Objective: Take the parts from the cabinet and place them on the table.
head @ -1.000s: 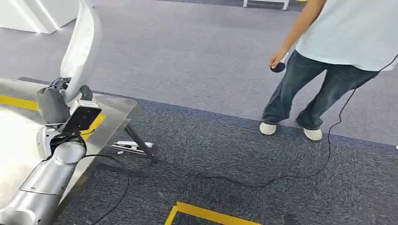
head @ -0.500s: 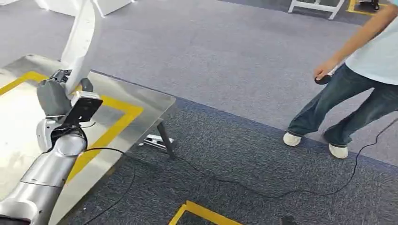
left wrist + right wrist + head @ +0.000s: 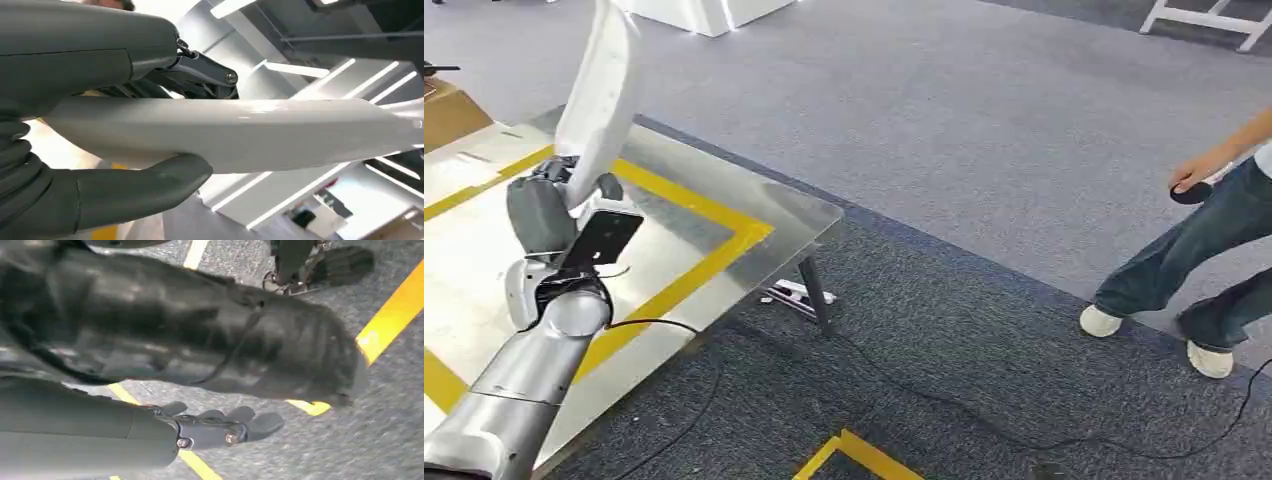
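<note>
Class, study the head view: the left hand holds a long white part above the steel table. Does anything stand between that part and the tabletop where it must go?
Nothing visible does. The left hand holds the white part upright over the table, whose yellow-taped surface beneath looks bare.

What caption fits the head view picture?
Left hand holds a long white curved part above the steel table.

Bare steel table (image 3: 724, 215) open ahead; person (image 3: 1184, 270) stands well right; cable (image 3: 944, 405) crosses floor.
</note>
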### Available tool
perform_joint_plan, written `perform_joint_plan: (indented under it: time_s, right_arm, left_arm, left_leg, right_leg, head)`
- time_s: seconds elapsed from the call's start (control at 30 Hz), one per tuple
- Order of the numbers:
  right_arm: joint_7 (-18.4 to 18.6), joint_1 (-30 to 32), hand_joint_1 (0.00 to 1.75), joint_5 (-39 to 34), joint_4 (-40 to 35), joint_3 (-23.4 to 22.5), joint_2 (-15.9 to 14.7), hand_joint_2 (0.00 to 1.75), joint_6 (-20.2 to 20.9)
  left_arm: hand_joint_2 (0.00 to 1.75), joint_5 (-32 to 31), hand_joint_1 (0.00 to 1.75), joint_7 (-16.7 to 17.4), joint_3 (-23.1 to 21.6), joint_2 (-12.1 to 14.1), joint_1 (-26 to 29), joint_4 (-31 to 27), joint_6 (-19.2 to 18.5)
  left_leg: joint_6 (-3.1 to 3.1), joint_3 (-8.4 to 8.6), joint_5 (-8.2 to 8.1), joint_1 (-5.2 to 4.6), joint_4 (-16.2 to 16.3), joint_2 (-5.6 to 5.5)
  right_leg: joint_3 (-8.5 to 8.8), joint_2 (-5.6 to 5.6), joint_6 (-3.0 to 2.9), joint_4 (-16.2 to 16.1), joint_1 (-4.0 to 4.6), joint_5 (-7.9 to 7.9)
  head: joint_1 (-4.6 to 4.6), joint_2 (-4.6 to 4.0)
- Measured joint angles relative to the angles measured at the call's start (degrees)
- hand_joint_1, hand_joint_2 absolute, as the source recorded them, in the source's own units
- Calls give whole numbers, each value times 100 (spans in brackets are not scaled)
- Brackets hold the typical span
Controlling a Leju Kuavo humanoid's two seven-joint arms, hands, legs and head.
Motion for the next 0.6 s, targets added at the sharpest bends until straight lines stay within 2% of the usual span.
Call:
perform_joint_plan:
  time_s: [0.03,0.07,0.1,0.13,0.17,0.2,0.23,0.27,0.3,0.33,0.4,0.43,0.47,0.5,0.53,0.57,0.6]
  right_arm:
    - [2,14,0,0,0,0,0,0,2]
    - [7,28,0,-2,0,-7,0,0,2]
    - [7,34,0,0,0,-13,0,0,2]
    - [7,35,0,0,2,-24,0,0,2]
    - [4,31,0,0,0,-31,0,0,2]
    - [4,28,0,0,0,-33,0,0,2]
    - [0,26,0,0,0,-35,0,0,2]
    - [0,28,0,2,2,-40,0,0,2]
    - [0,26,0,7,2,-42,0,0,2]
    - [0,21,0,7,2,-44,0,0,2]
    - [0,7,0,7,0,-44,2,0,2]
    - [0,-4,0,7,0,-44,0,0,2]
    - [-2,-7,0,11,0,-44,0,0,0]
    - [-2,-5,0,11,0,-44,0,0,2]
    - [-2,3,0,11,0,-46,0,0,2]
    - [0,20,0,13,2,-46,-2,0,2]
    - [11,31,0,9,2,-46,-4,0,2]
  left_arm:
    - [175,-2,175,0,-2,-7,13,4,0]
    - [175,-2,175,0,-9,-13,33,7,0]
    - [175,-2,175,0,-13,-13,47,13,0]
    - [175,0,175,4,-13,-11,54,20,0]
    - [175,-2,175,4,-13,-7,52,22,2]
    - [175,-2,175,4,-13,-5,43,22,4]
    - [175,-2,175,4,-13,-5,31,22,4]
    - [175,-2,175,4,-13,-7,16,22,4]
    - [175,-4,175,4,-17,-15,-11,22,4]
    - [175,-4,175,4,-17,-9,-8,22,4]
    - [175,-4,175,7,-15,28,4,22,9]
    - [175,-4,175,7,-17,22,12,20,11]
    - [175,-4,175,4,-17,11,-13,20,31]
    - [175,-4,175,4,-15,6,-24,20,28]
    - [175,-4,175,4,-15,2,-11,20,28]
    - [175,-4,175,7,-15,-13,-2,22,26]
    - [175,-4,175,7,-17,-20,18,24,24]
  left_leg:
    - [-20,-219,-186,10,462,79]
    - [-37,-416,-310,20,854,110]
    - [-43,-487,-292,28,978,118]
    - [-41,-417,-140,33,830,128]
    - [-27,-236,92,31,466,153]
    - [5,64,382,21,-112,224]
    - [51,323,567,-9,-606,410]
    - [92,428,430,-102,-730,652]
    - [142,414,433,-110,-812,614]
    - [154,395,435,-120,-804,561]
    - [221,401,454,-111,-844,393]
    - [252,470,488,-56,-902,349]
    - [282,476,496,-35,-909,287]
    - [298,468,492,-25,-909,231]
    - [308,466,489,-25,-909,168]
    - [315,462,487,-27,-905,93]
    - [315,464,487,-27,-901,-3]
  right_leg:
    - [8,-81,-14,2,10,-12]
    - [11,-164,-19,3,14,-26]
    - [18,-244,-20,4,17,-34]
    - [31,-317,-17,4,22,-48]
    - [54,-386,-15,4,28,-61]
    - [92,-455,1,3,32,-84]
    - [133,-515,12,1,41,-107]
    - [144,-570,43,-4,72,-126]
    - [132,-614,72,11,88,-140]
    - [146,-699,90,3,93,-147]
    - [212,-856,160,-25,98,-170]
    - [170,-740,197,23,69,-244]
    - [77,-408,211,243,67,-377]
    - [-115,-220,224,639,57,-572]
    - [-352,-137,240,1106,47,-767]
    - [-595,-106,257,1550,44,-924]
    - [-750,-95,265,1781,43,-930]
  head:
    - [-2,0]
    - [-6,0]
    - [0,0]
    - [-6,0]
    - [-2,0]
    - [-4,0]
    - [-2,0]
    - [2,0]
    - [-11,0]
    - [13,0]
    - [2,0]
    - [2,0]
    - [37,0]
    - [81,0]
    - [99,0]
    - [92,0]
    - [103,0]
